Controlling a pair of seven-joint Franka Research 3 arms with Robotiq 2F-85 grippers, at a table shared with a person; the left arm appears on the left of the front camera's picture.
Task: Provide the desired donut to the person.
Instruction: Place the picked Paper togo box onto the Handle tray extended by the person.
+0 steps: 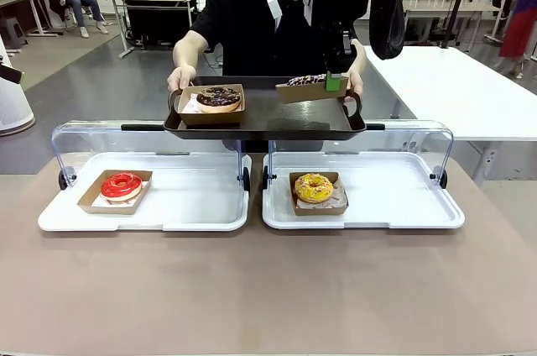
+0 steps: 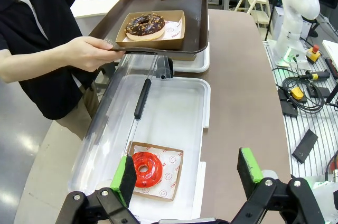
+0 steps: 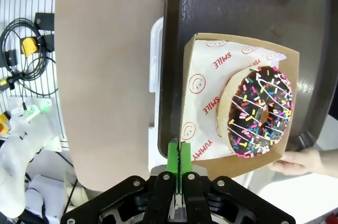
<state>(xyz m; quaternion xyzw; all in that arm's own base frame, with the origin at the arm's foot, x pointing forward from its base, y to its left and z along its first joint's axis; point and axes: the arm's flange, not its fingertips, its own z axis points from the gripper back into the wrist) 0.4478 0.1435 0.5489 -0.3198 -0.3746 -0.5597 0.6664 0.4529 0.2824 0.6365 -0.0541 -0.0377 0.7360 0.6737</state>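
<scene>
The brown table (image 1: 268, 297) carries two white trays (image 1: 168, 205) under raised clear lids. Beyond them the person (image 1: 252, 20) holds a dark serving tray (image 1: 268, 117) by both handles. Just over it the sprinkled chocolate donut (image 3: 260, 112) sits in a tilted cardboard tray (image 3: 200, 65), whose edge the right gripper (image 3: 177, 160) pinches, fingers pressed together on the card. A chocolate donut (image 1: 219, 97) lies beside it. The left gripper (image 2: 187, 174) hangs spread wide off to the side of the red donut (image 2: 147, 167); the yellow donut (image 1: 314, 187) rests on the other white tray.
</scene>
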